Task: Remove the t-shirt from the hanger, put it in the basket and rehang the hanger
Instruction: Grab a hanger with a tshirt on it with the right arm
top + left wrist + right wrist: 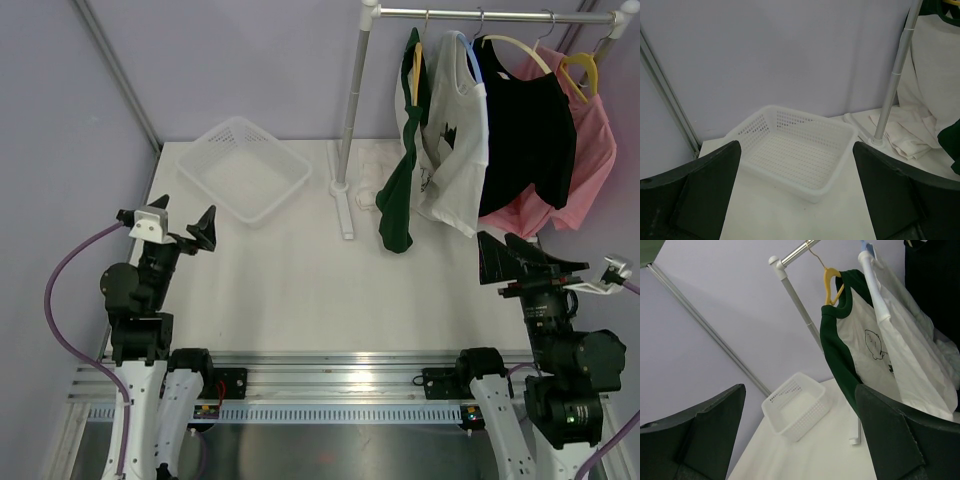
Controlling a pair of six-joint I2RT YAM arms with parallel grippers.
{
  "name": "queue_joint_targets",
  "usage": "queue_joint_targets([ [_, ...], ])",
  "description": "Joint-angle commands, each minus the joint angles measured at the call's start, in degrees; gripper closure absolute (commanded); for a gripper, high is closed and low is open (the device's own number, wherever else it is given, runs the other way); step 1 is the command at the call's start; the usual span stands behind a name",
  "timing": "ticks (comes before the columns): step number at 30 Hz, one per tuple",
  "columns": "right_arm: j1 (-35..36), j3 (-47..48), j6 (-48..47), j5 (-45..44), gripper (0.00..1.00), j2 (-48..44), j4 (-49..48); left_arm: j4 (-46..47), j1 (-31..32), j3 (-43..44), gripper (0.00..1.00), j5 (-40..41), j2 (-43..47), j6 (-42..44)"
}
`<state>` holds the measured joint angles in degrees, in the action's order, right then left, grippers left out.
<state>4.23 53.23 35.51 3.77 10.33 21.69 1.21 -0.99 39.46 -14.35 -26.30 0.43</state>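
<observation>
T-shirts point(525, 120) four, hangers point(580, 68) four, basket point(206, 141) one.

High rear overview; both wrist views toward basket point(243, 168)

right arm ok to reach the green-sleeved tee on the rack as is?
Probably yes. The right gripper is open, and nothing stands between it and the green-sleeved tee. The white tee hanging against it could get caught.

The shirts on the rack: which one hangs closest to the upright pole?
The green-sleeved shirt, on the yellow hanger at the row's left end. The white shirt, black shirt and pink shirt hang further right.
</observation>
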Motion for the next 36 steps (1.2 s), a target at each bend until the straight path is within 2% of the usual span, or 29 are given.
queue_joint_targets([
  [1, 0.3, 3.9, -0.4, 3.7, 0.01, 4.7, -3.1, 3.4, -0.3, -1.0, 0.01, -2.1, 0.8, 0.6],
  [5, 0.3, 9.9, -0.9, 3.9, 0.00, 11.4, -3.2, 3.0, -0.2, -0.7, 0.01, -2.1, 0.9, 0.5],
  [8, 0.3, 14.6, -0.9, 5.8, 0.01, 19.9, -0.8, 3.0, -0.2, -0.8, 0.01, -2.4, 1.2, 0.5],
  [11, 0.3, 18.3, -1.5, 9.8, 0.01, 26.9, -2.5, 3.3, -0.2, -1.0, 0.01, -2.1, 1.3, 0.4],
  [15, 0.3, 23.5, -0.5, 10.3, 0.01, 37.4, -4.8, 3.3, -0.2, -0.9, 0.01, -1.8, 1.0, 0.3],
  [19, 0.3, 31.3, 0.0, 11.5, 0.06, 48.3, -5.3, 3.3, -0.2, -0.9, 0.01, -2.3, 0.7, 0.2],
  [22, 0.3, 37.9, -1.3, 13.1, 0.16, 56.2, -5.9, 3.4, -0.3, -1.1, 0.01, -2.4, 1.3, 0.1],
  [24, 0.3, 41.8, -1.7, 13.6, 0.16, 60.9, -6.5, 3.6, -0.2, -1.3, 0.01, -3.0, 2.0, 0.1],
  [29, 2.4, 50.6, -5.2, 9.0, 0.11, 68.3, -5.4, 3.8, -0.2, -1.8, 0.01, -3.6, 2.8, -0.2],
  [36, 5.7, 60.5, -12.0, 3.5, 0.13, 79.1, -3.9, 2.4, -0.2, -0.5, 0.01, -5.1, 0.7, -0.2],
])
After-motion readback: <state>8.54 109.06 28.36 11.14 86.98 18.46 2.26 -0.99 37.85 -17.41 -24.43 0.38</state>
